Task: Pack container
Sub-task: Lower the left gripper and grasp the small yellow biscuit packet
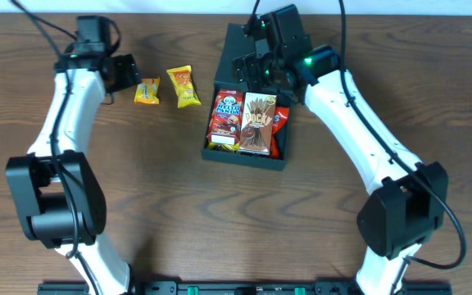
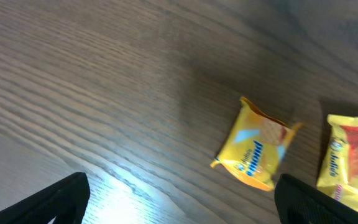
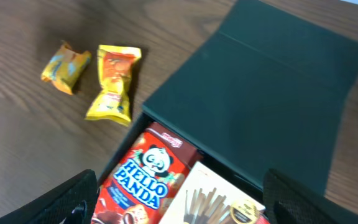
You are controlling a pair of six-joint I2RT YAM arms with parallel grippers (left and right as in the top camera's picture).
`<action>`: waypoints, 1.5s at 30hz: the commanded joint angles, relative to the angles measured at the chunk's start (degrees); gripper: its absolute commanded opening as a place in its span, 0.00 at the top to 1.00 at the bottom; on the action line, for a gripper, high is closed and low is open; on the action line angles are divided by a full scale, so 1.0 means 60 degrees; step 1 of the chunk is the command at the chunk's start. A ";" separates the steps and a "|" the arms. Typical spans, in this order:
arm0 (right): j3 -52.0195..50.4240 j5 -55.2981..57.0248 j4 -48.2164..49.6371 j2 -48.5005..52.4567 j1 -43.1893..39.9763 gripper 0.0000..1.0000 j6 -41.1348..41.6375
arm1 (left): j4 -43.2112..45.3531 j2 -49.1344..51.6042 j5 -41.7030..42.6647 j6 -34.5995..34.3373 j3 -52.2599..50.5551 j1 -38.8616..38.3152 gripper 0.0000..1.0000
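A black cardboard container (image 1: 244,158) sits at the centre back of a wood-grain worktop (image 1: 170,205), its flap lid (image 1: 240,49) thrown open and lying flat behind it. Inside, side by side, lie a red Hello Panda box (image 1: 226,116), a Pocky box (image 1: 258,123) and, against the right wall, a red packet (image 1: 282,121) that is partly hidden. The right arm (image 1: 359,123) reaches over the back edge of the container, its jaws spread wide above the two boxes and gripping nothing. To the left of the container, two yellow snack packets lie close together on the bare wood: a small packet (image 1: 147,92) and a longer packet with an orange panel (image 1: 183,87). The left arm (image 1: 64,106) hangs just to the left of the small packet, its jaws wide apart and empty, with that packet between them in the wrist view
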 commanded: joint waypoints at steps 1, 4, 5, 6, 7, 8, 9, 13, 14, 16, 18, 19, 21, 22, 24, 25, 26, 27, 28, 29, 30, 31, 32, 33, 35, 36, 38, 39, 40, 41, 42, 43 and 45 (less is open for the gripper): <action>0.0117 -0.0138 0.0015 -0.0113 0.0095 0.13 -0.0135 | 0.0106 0.0495 0.0809 0.0962 0.0025 -0.0015 0.03; 0.0117 -0.0127 -0.0069 -0.0113 0.0069 0.11 -0.0135 | 0.0157 0.0801 0.0900 0.1508 0.0025 -0.0197 0.05; 0.0117 -0.0098 -0.0106 -0.0113 0.0055 0.10 -0.0135 | 0.0178 0.0900 0.1009 0.1647 0.0025 -0.0248 0.05; 0.0117 -0.0055 -0.0182 -0.0113 0.0022 0.08 -0.0135 | 0.0211 0.1027 0.1206 0.1734 0.0025 -0.0313 0.05; 0.0117 -0.0011 -0.0240 -0.0113 0.0004 0.07 -0.0138 | 0.0226 0.1082 0.1333 0.1843 0.0025 -0.0353 0.05; 0.0117 0.0091 -0.0317 -0.0113 -0.0051 0.05 -0.0135 | 0.0277 0.1166 0.1341 0.1894 0.0025 -0.0412 0.05; 0.0120 0.0138 -0.0393 -0.0124 -0.0117 0.02 -0.0138 | 0.0357 0.1253 0.1366 0.2040 0.0025 -0.0470 0.05; 0.0197 0.0135 -0.0641 -0.0197 -0.0423 0.01 -0.0138 | 0.0601 0.1541 0.1377 0.2805 0.0025 -0.0678 0.05; 0.0215 0.0131 -0.0678 -0.0222 -0.0488 0.01 -0.0138 | 0.0674 0.1639 0.1366 0.2980 0.0025 -0.0732 0.05; 0.0248 0.0131 -0.0750 -0.0295 -0.0627 0.01 -0.0138 | 0.0852 0.1796 0.1260 0.3213 0.0025 -0.0798 0.05; 0.0251 0.0120 -0.0812 -0.0368 -0.0750 0.01 -0.0164 | 0.1005 0.1927 0.1191 0.3209 0.0025 -0.0805 0.05; 0.0251 0.0117 -0.0831 -0.0386 -0.0801 0.01 -0.0171 | 0.1082 0.1982 0.1198 0.3206 0.0025 -0.0805 0.05; 0.0251 0.0113 -0.0911 -0.0441 -0.0896 0.01 -0.0175 | 0.1239 0.2138 0.1198 0.3209 0.0025 -0.0787 0.05; 0.0251 0.0113 -0.0947 -0.0474 -0.0936 0.01 -0.0175 | 0.1297 0.2211 0.1198 0.3209 0.0025 -0.0783 0.05; 0.0251 0.0113 -0.1005 -0.0510 -0.1013 0.01 -0.0215 | 0.1402 0.2320 0.1209 0.3206 0.0025 -0.0787 0.05; 0.0255 0.0113 -0.1024 -0.0521 -0.1042 0.01 -0.0277 | 0.1439 0.2368 0.1224 0.3209 0.0025 -0.0787 0.05; 0.0255 0.0117 -0.1035 -0.0535 -0.1064 0.01 -0.0280 | 0.1479 0.2401 0.1231 0.3206 0.0025 -0.0790 0.04; 0.0255 0.0117 -0.1038 -0.0546 -0.1082 0.01 -0.0295 | 0.1504 0.2415 0.1231 0.3206 0.0025 -0.0794 0.04; 0.0255 0.0113 -0.1038 -0.0546 -0.1104 0.01 -0.0328 | 0.1512 0.2433 0.1231 0.3206 0.0025 -0.0794 0.02; 0.0255 0.0113 -0.1035 -0.0554 -0.1111 0.01 -0.0331 | 0.1519 0.2437 0.1231 0.3206 0.0025 -0.0790 0.00; 0.0255 0.0117 -0.1031 -0.0561 -0.1115 0.01 -0.0350 | 0.1519 0.2452 0.1228 0.3206 0.0025 -0.0787 0.00; 0.0255 0.0117 -0.1031 -0.0561 -0.1118 0.01 -0.0350 | 0.1519 0.2459 0.1228 0.3206 0.0025 -0.0787 0.06; 0.0255 0.0113 -0.1027 -0.0561 -0.1118 0.01 -0.0350 | 0.1519 0.2459 0.1228 0.3206 0.0025 -0.0787 0.06; 0.0255 0.0117 -0.1031 -0.0561 -0.1118 0.01 -0.0350 | 0.1545 0.2466 0.1228 0.3209 0.0025 -0.0787 0.07; 0.0255 0.0113 -0.1035 -0.0561 -0.1118 0.01 -0.0353 | 0.1657 0.2466 0.1224 0.3209 0.0025 -0.0787 0.10; 0.0255 0.0117 -0.1031 -0.0561 -0.1118 0.01 -0.0353 | 0.1723 0.2470 0.1228 0.3209 0.0025 -0.0787 0.11; 0.0255 0.0117 -0.1035 -0.0561 -0.1118 0.01 -0.0361 | 0.1858 0.2470 0.1228 0.3209 0.0025 -0.0787 0.16; 0.0255 0.0117 -0.1049 -0.0561 -0.1118 0.01 -0.0408 | 0.1909 0.2470 0.1224 0.3209 0.0025 -0.0783 0.17; 0.0255 0.0120 -0.1071 -0.0561 -0.1118 0.01 -0.0423 | 0.1942 0.2470 0.1220 0.3209 0.0025 -0.0783 0.17; 0.0255 0.0120 -0.1100 -0.0561 -0.1118 0.01 -0.0423 | 0.1967 0.2477 0.1220 0.3213 0.0025 -0.0783 0.17; 0.0255 0.0120 -0.1140 -0.0561 -0.1118 0.01 -0.0426 | 0.2000 0.2514 0.1224 0.3209 0.0025 -0.0783 0.17; 0.0255 0.0120 -0.1177 -0.0561 -0.1118 0.01 -0.0426 | 0.2007 0.2550 0.1224 0.3209 0.0025 -0.0783 0.17; 0.0255 0.0124 -0.1235 -0.0561 -0.1122 0.01 -0.0426 | 0.1996 0.2707 0.1228 0.3206 0.0025 -0.0787 0.17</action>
